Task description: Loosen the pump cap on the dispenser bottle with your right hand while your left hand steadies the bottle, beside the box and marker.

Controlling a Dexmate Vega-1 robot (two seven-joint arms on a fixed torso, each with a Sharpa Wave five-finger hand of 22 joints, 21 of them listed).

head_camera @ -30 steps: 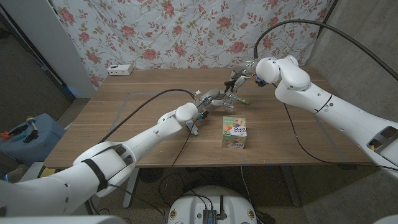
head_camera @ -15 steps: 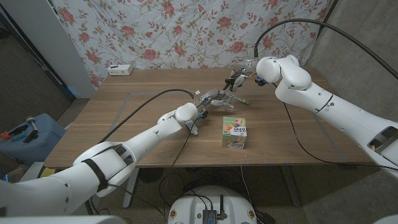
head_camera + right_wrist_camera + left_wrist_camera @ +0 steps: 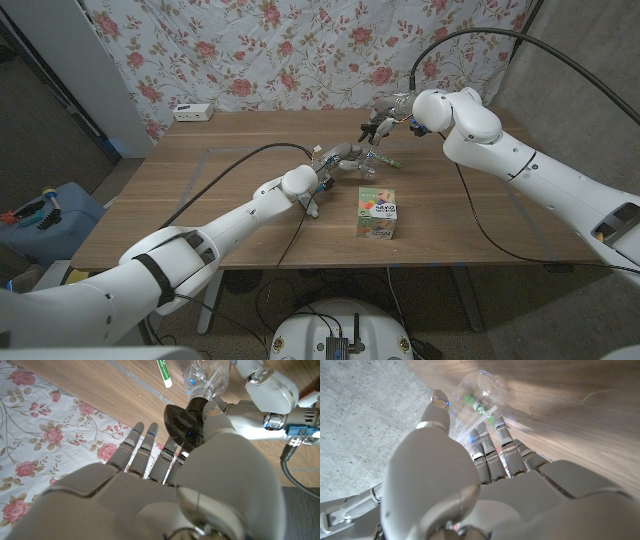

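Note:
A clear dispenser bottle (image 3: 364, 160) stands at the table's middle, and my left hand (image 3: 340, 155) grips its body. The bottle (image 3: 481, 391) shows past my left hand's fingers (image 3: 492, 457), which curl round it. My right hand (image 3: 381, 124) reaches down from above onto the black pump cap (image 3: 182, 422), with its thumb (image 3: 220, 422) against the cap and the other fingers (image 3: 145, 447) stretched out beside it. The bottle's neck (image 3: 207, 377) runs down from the cap into my left hand (image 3: 270, 387). A green marker (image 3: 389, 158) lies just right of the bottle. The colourful box (image 3: 378, 212) stands nearer the front edge.
A white power strip (image 3: 193, 112) lies at the table's far left corner. A black cable (image 3: 235, 165) trails across the table along my left arm. The floral curtain (image 3: 300, 50) hangs behind. The marker (image 3: 164, 372) lies close by the bottle.
My right hand has shifted slightly up and to the left at the pump cap. My left hand and the bottle have stayed in place.

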